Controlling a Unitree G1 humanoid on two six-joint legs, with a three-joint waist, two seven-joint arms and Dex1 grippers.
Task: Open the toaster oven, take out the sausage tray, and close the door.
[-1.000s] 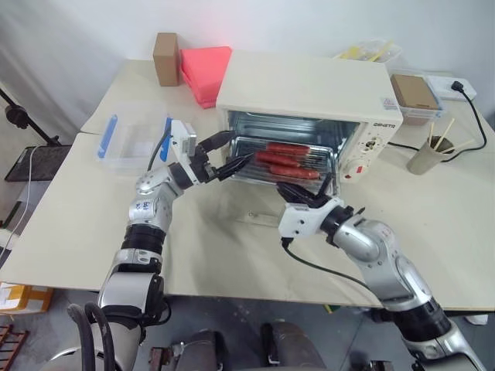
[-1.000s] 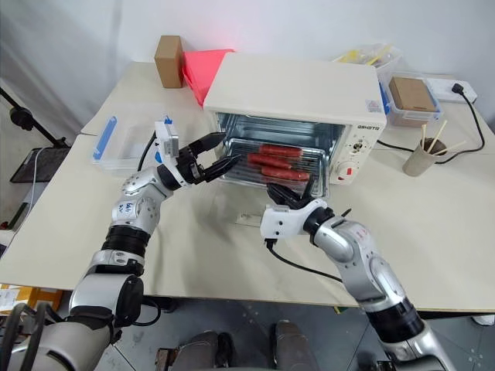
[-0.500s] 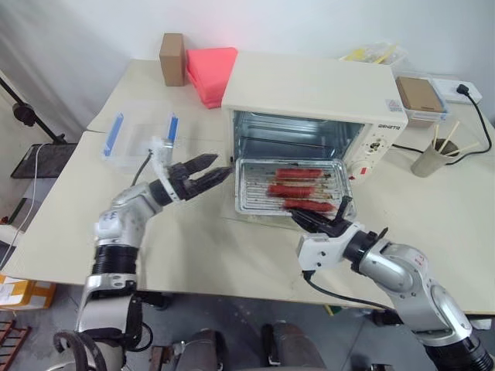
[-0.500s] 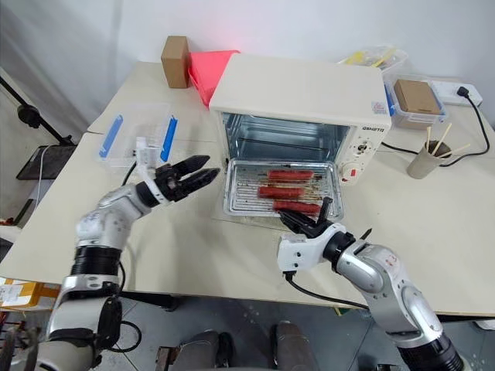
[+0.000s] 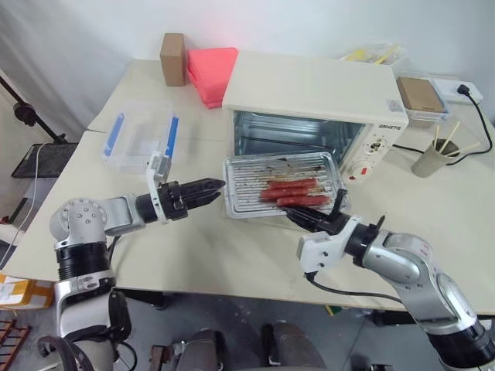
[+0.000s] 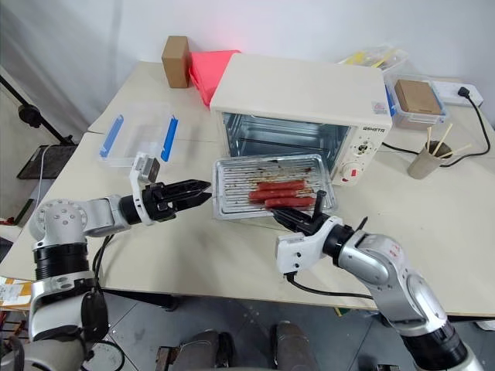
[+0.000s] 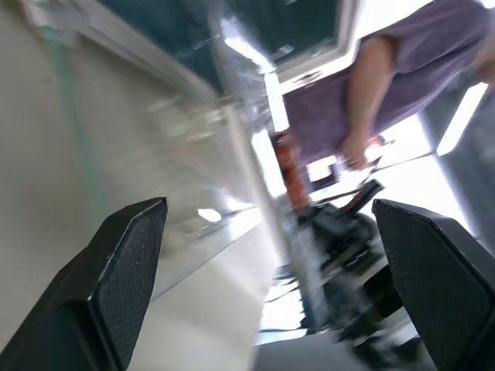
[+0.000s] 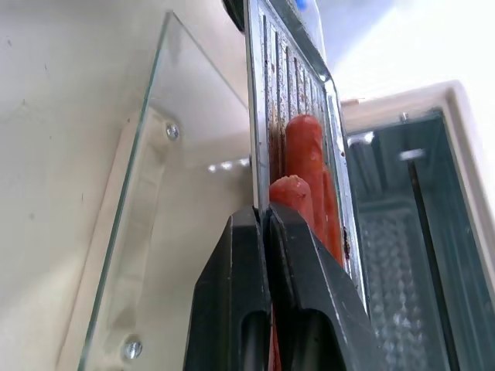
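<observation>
The right pincer (image 6: pixel 298 222) is clamped on the near rim of the sausage tray (image 6: pixel 232 182), a shallow silver rectangle with a ribbed wire rack and red-brown sausages (image 6: pixel 278 190). Its long axis runs across the toaster oven (image 6: pixel 298 89), in front of the oven's open mouth and above the flat glass door (image 8: pixel 147 193). The left pincer (image 6: pixel 189 192), fingers apart, hovers just beside the tray's left end over bare cream bench (image 6: pixel 193 255).

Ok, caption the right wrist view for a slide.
Right hand shut on the rim of the sausage tray, held above the open glass door.
</observation>
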